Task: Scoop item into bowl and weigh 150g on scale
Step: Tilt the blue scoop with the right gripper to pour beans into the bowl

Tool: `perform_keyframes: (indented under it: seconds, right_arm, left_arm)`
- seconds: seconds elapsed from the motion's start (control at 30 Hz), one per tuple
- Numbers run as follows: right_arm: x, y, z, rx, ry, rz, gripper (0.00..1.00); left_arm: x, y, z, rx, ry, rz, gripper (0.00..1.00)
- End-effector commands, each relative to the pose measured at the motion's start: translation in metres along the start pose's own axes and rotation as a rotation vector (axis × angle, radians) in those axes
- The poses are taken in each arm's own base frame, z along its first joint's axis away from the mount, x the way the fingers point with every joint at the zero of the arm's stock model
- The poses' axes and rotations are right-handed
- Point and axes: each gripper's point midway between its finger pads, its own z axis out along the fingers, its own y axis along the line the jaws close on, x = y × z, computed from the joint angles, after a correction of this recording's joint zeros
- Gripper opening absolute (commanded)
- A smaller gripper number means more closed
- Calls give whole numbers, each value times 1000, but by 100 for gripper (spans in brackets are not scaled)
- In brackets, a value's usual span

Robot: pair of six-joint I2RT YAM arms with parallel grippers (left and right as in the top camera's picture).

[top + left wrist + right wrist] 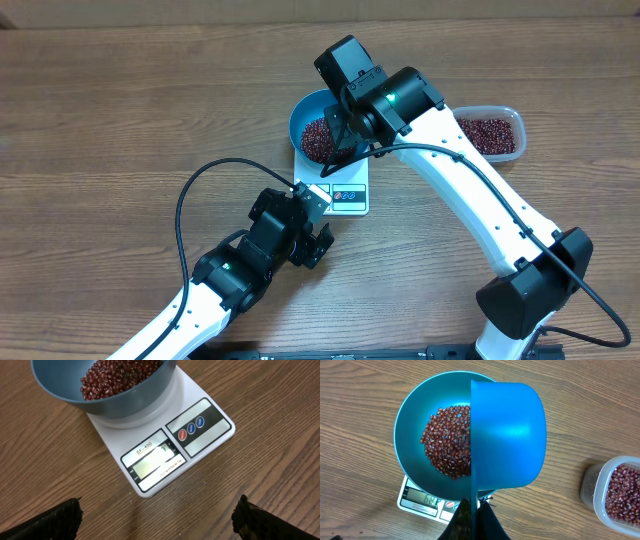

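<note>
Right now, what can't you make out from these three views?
The scale: glare washes out its display digits in the left wrist view; in the right wrist view they are only partly readable.
The scoop: the right wrist view shows only its outside, so whether it is empty is hidden; overhead, the right arm covers it.
The tub: cut off by the right edge of the right wrist view.

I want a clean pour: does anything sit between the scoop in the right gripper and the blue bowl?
Nothing visible does. The scoop, shut in the right gripper, hangs directly over the blue bowl on the scale, beans already inside.
</note>
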Motion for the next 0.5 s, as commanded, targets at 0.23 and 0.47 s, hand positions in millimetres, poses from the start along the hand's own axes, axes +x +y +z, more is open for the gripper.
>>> perform_keyframes:
  seconds: [0.23, 0.47]
  right_arm:
    - [-10, -2, -18, 5, -53, -63, 4]
    - [-8, -2, -17, 7, -46, -106, 4]
  left_arm:
    - [1, 1, -1, -3, -3, 8, 100]
    - [1, 1, -1, -2, -3, 8, 99]
